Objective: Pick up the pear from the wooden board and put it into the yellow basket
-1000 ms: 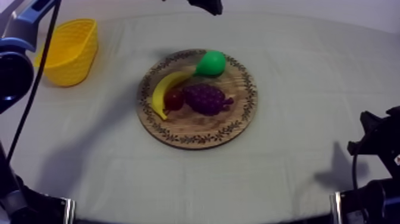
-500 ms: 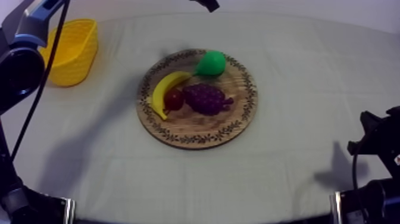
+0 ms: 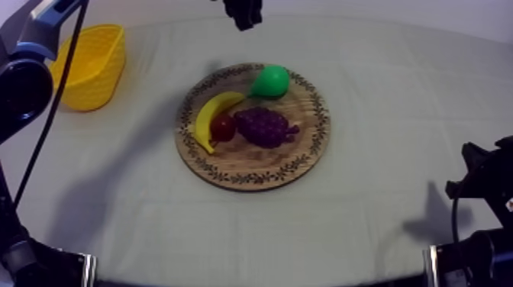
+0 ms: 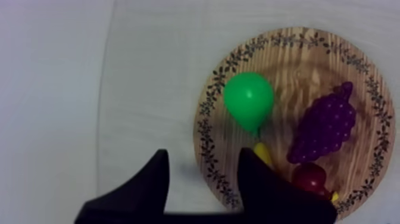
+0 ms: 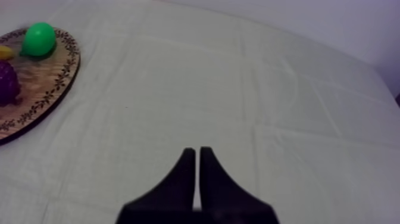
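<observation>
The green pear [image 3: 271, 81] lies at the far edge of the round wooden board [image 3: 252, 164], beside a banana [image 3: 208, 120], a small red fruit [image 3: 223, 127] and purple grapes [image 3: 264, 126]. My left gripper [image 3: 243, 11] hangs above the cloth just beyond the board. In the left wrist view it [image 4: 202, 179] is open with nothing between its fingers, and the pear [image 4: 249, 100] lies a little ahead on the board [image 4: 291, 65]. My right gripper [image 5: 197, 158] is shut on nothing, low at the table's right side [image 3: 485, 179]. The yellow basket [image 3: 88, 65] stands at the far left.
In the right wrist view, the pear [image 5: 39, 38] and grapes [image 5: 7, 76] sit on the board [image 5: 41, 89], far off across bare cloth. The left arm's dark link [image 3: 19, 91] looms near the basket. Open cloth lies between basket and board.
My left gripper has shifted left and come further into the top view, beyond the board's far rim. The fruit, basket and right arm have not moved.
</observation>
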Available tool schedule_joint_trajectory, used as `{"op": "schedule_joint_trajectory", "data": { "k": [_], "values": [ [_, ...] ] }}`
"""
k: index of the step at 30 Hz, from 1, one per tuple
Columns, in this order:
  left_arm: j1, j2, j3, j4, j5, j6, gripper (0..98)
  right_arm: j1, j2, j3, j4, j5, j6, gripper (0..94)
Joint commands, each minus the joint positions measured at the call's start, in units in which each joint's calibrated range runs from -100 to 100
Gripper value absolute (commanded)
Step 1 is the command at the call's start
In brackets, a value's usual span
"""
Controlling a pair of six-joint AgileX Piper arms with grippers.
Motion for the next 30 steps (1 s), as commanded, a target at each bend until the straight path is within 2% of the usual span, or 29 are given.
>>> {"op": "schedule_joint_trajectory", "data": {
  "k": [1,9,30],
  "values": [
    [-0.07,-0.19,0.98,-0.11,0.25,1.54,60.2,0.01,-0.02,0.01,0.0,0.0,-0.01,0.4],
    [0.02,-0.64,3.72,-0.21,0.81,2.64,75.0,0.01,-0.02,0.01,0.0,0.0,-0.01,0.4],
    [1.95,13.63,-1.13,1.23,0.85,3.8,84.1,0.01,-0.02,0.01,0.0,0.0,-0.01,0.4]
  ]
}}
